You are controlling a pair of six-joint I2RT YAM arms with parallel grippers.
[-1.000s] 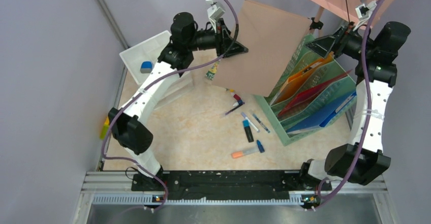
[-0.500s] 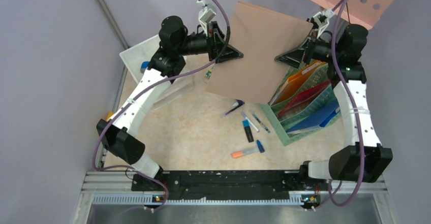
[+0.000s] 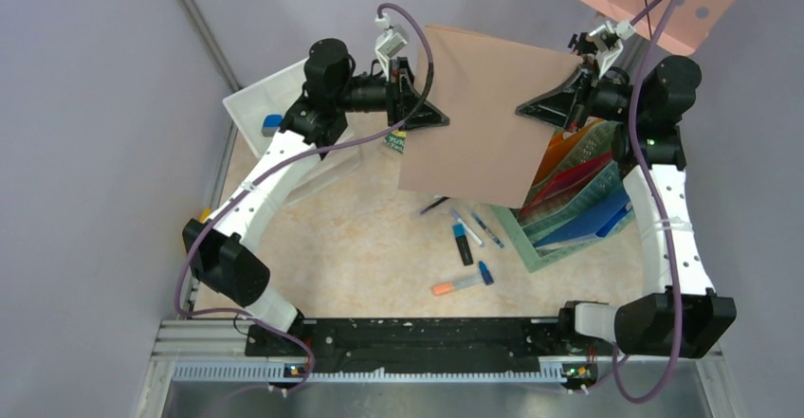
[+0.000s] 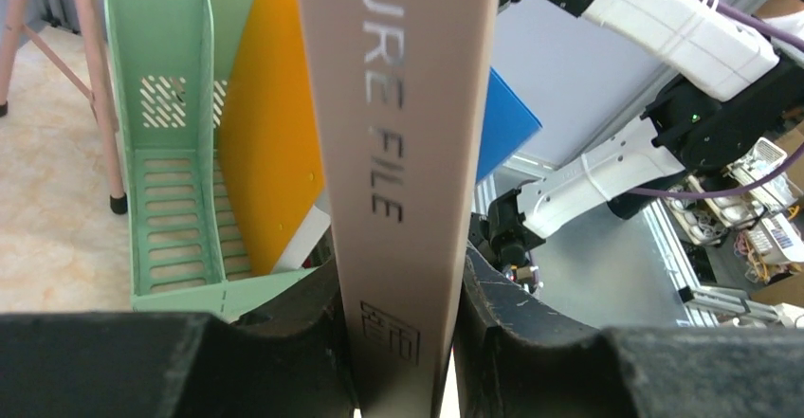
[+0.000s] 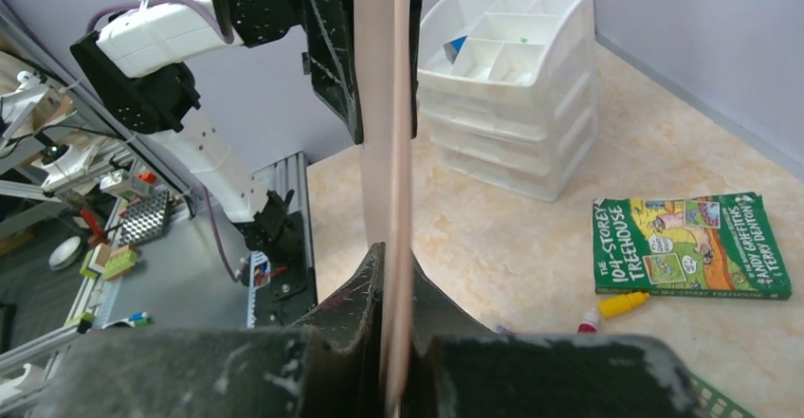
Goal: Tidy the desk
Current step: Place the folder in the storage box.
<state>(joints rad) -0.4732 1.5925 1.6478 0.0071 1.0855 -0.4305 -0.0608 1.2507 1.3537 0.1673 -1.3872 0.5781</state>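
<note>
A brown file folder (image 3: pixel 484 115) hangs upright in the air above the beige marbled desk (image 3: pixel 370 238), held from both sides. My left gripper (image 3: pixel 438 117) is shut on its thick spine, which fills the left wrist view (image 4: pixel 398 153) between the black fingers (image 4: pixel 313 314). My right gripper (image 3: pixel 527 112) is shut on the opposite thin edge (image 5: pixel 384 105), the jaws pressed flat against it. The folder's lower right corner hangs just in front of the green file rack (image 3: pixel 517 233).
The rack holds orange (image 4: pixel 270 134), red and blue (image 3: pixel 588 224) folders. A white drawer unit (image 5: pixel 512 105) stands at the back left. A green book (image 5: pixel 687 243) and a yellow marker (image 5: pixel 616 306) lie under the folder. Several pens and highlighters (image 3: pixel 465 245) lie mid-desk.
My right gripper swung in from the right and shut on the folder's free edge. The folder has shifted a little toward me, still held by the left gripper.
</note>
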